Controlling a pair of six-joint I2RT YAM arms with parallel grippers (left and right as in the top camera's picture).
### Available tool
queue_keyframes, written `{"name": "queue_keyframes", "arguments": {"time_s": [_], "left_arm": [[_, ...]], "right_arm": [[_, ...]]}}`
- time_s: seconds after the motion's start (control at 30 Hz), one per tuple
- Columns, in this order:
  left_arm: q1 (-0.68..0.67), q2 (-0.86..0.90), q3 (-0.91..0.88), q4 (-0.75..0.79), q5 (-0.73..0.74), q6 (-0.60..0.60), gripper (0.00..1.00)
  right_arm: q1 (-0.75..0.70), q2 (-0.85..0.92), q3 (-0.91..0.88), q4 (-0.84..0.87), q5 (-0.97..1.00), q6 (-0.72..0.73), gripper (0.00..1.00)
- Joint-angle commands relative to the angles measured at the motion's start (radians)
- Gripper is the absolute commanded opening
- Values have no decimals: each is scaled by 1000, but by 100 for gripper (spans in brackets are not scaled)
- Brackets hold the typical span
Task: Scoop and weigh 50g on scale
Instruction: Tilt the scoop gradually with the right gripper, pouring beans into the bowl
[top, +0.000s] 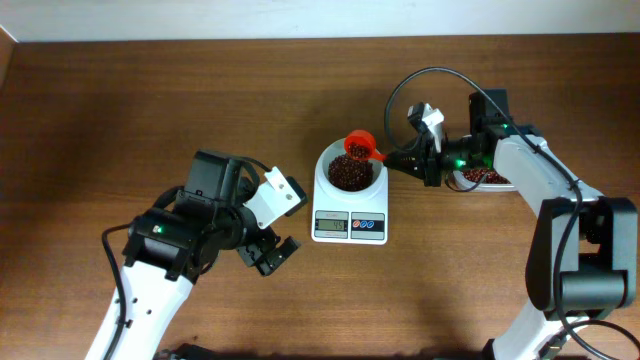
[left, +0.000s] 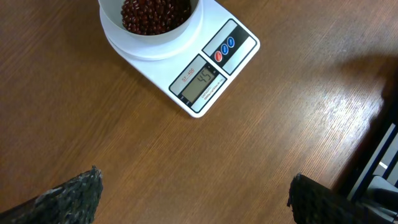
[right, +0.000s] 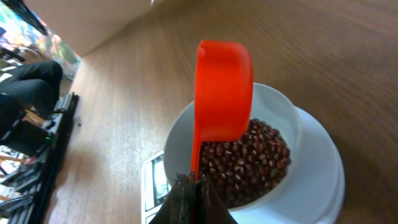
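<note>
A brown wood-grain table top (top: 150, 100) fills nearly every view. Beyond its far edge runs a pale beige strip (top: 300, 20) — wall or floor, it cannot be told. In the left wrist view a soft white sheen of light (left: 348, 102) lies on the wood. Past one table edge in the right wrist view stands a black slatted frame (right: 53, 137) — blurred, with bright coloured shapes (right: 28, 31) behind it.

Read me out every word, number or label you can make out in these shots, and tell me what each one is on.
"45": on the scale, in its grey display, left wrist view.
Red model label above the display: too blurred to read.
Fine print under the display: too small to read.
Marks on the buttons: too small to read.
Orange scoop: no text shows.
</note>
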Motion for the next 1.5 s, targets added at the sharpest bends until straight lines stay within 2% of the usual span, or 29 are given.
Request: {"name": "queue_keyframes", "arguments": {"time_s": [0.0, 0.03, 0.07, 0.13, 0.2, 0.3, 0.33, 0.37, 0.4, 0.43, 0.67, 0.77, 0.83, 0.87, 0.93, 1.0, 1.07, 1.1, 1.13, 1.17, 1.2, 1.23, 1.27, 1.3, 1.33, 1.4, 1.43, 1.47], "left_arm": [[4, -10, 13, 1, 14, 17, 99], [4, -10, 13, 1, 14, 17, 99], [4, -10, 13, 1, 14, 17, 99], [4, -10, 13, 1, 14, 17, 99], [4, -10, 13, 1, 14, 17, 99], [4, -10, 13, 1, 14, 17, 99], [4, -10, 13, 1, 14, 17, 99], [4, -10, 13, 1, 14, 17, 99], [4, -10, 13, 2, 14, 17, 99], [4, -10, 13, 1, 14, 17, 99], [4, -10, 13, 1, 14, 17, 99], [4, -10, 13, 1, 14, 17, 99], [4, -10, 13, 1, 14, 17, 99], [4, -10, 13, 1, 14, 17, 99], [4, -10, 13, 1, 14, 17, 99], [4, -10, 13, 1, 14, 17, 99], [4, -10, 13, 1, 14, 17, 99], [4, -10, 13, 2, 14, 17, 99], [4, -10, 13, 1, 14, 17, 99], [4, -10, 13, 1, 14, 17, 99], [4, -10, 13, 1, 14, 17, 99], [4, -10, 13, 1, 14, 17, 99], [4, -10, 13, 1, 14, 17, 99], [4, -10, 13, 1, 14, 17, 99], [4, -10, 13, 1, 14, 17, 99], [4, -10, 13, 2, 14, 17, 99], [4, -10, 13, 1, 14, 17, 99], [4, -10, 13, 1, 14, 17, 99]], "right_arm": [[6, 8, -3, 46, 5, -32, 4], [6, 8, -3, 74, 80, 52, 4], [6, 8, -3, 72, 51, 92, 4], [6, 8, -3, 45, -55, -48, 4], [6, 8, -3, 63, 92, 39, 4], [6, 8, -3, 22, -24, -69, 4], [6, 8, -3, 53, 64, 2, 4], [6, 8, -3, 58, 74, 69, 4], [6, 8, -3, 44, -9, 26, 4], [6, 8, -3, 48, -14, 12, 4], [6, 8, -3, 56, 3, 17, 4], [6, 8, -3, 47, -29, 65, 4], [6, 8, -3, 49, -71, -3, 4], [6, 8, -3, 71, -29, -20, 4], [6, 8, -3, 78, 23, 52, 4], [6, 8, -3, 63, -118, -23, 4], [7, 8, -3, 82, 8, -9, 4], [7, 8, -3, 81, -14, 18, 4], [7, 8, -3, 82, -122, 14, 4], [7, 8, -3, 83, -153, -30, 4], [7, 8, -3, 90, -48, -37, 4], [8, 8, -3, 88, 15, 15, 4], [12, 8, -3, 86, -52, 42, 4], [14, 8, -3, 87, -127, 8, 4], [18, 8, -3, 87, -95, -40, 4], [25, 8, -3, 87, 56, 10, 4], [26, 8, -3, 81, -24, 25, 4], [26, 9, -3, 82, -119, -23, 4]]}}
